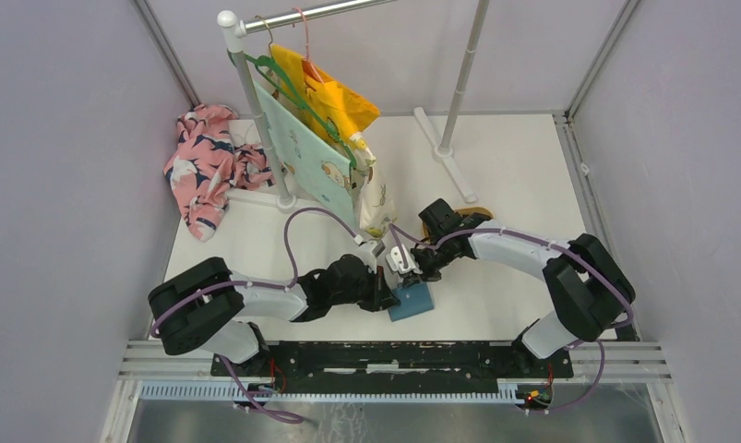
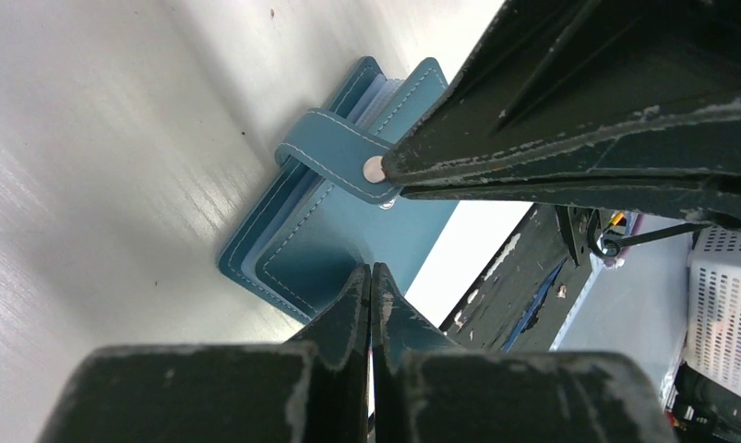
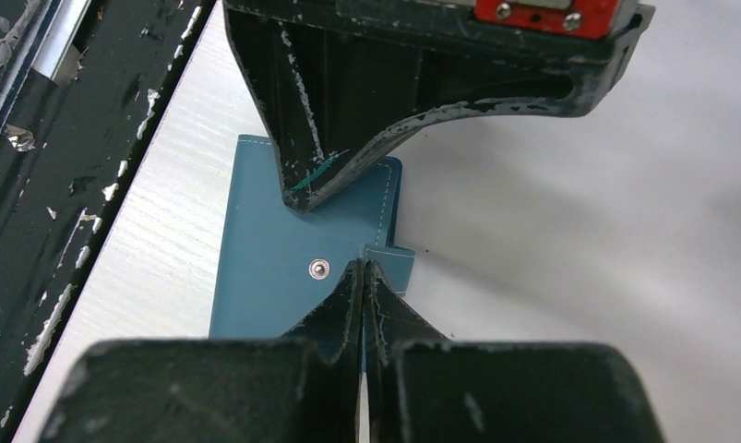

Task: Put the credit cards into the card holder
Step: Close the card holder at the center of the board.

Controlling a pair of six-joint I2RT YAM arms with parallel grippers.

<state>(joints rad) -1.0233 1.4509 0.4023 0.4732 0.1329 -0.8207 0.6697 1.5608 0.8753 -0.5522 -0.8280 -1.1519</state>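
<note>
Top external view first: your card holder (image 1: 414,302) lies flat on the white table (image 1: 514,166), just beyond the black base bar (image 1: 348,355) and roughly level with the bar's middle. Both arms meet right over it.

Your left gripper (image 2: 371,275) is fully closed, fingers pressed flat together. Its tip is down on the holder's teal cover. I can't tell whether it has any leather pinched or is only pressing.

Your right gripper (image 3: 362,269) is closed tight too. Its tip sits at the snap tab (image 2: 329,149), on the holder's edge away from the bar. From the left wrist it looks like it touches the tab's button end, but I can't make out an actual pinch.

The tab is undone: the metal stud (image 3: 319,269) on the cover is bare and the tab curls up off the edge. The holder itself is folded, with pale blue inner leaves peeking between the covers.

Farther from the bar you've got a clothes rack (image 1: 256,111) with a yellow garment (image 1: 334,97) and a pale green printed one (image 1: 306,157) on hangers. A pink floral cloth (image 1: 205,166) is heaped at the far left.
</note>
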